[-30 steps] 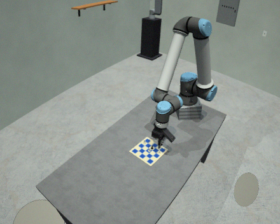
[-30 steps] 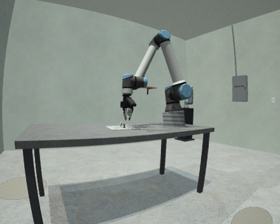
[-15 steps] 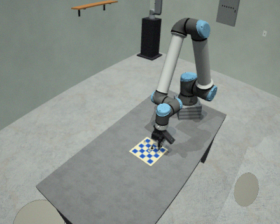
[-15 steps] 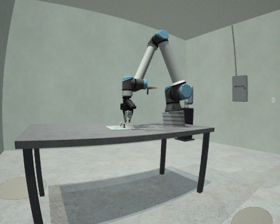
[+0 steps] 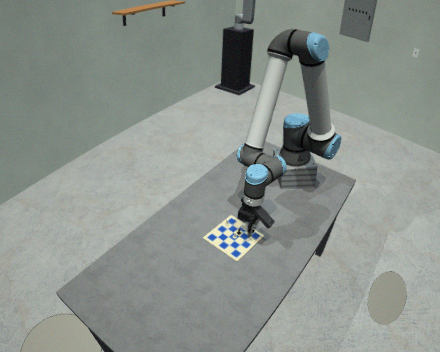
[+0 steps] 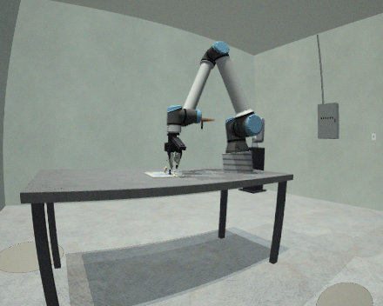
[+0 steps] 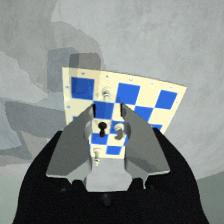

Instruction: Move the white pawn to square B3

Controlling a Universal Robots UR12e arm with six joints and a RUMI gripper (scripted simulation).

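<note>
Gripper low over board, fingers slightly apart, nothing held

Wrist view, bottom of frame: black gripper [image 7: 107,111] body fills the lower edge. Two grey fingers run up toward frame centre with a narrow gap between them, gripping nothing. In the gap, on the board [image 7: 170,100]: a black piece [image 7: 102,129], with a white piece [image 7: 119,131] just to its right, on neighbouring squares. Another white piece [image 7: 95,156] is lower in the gap by the left finger. A third white piece [image 7: 105,93] stands beyond the fingertips, upper centre. All look upright. They are too small to tell which one is the white pawn, and the edge letters are unreadable.

Top view: the board [image 5: 225,240] lies right of centre on the grey table [image 5: 150,280]. The gripper [image 5: 248,227] points down over the board's upper right part, and whether its tips touch the board cannot be told. The arm [image 5: 267,100] rises from a base [image 5: 312,182] at the table's upper right end.

Exterior view: the gripper [image 6: 173,167] is just above the board, at frame centre.

Far back in the top view: a black stand [image 5: 236,60] at top centre, a shelf [image 5: 147,7] upper left, a wall panel [image 5: 359,17] upper right.
</note>
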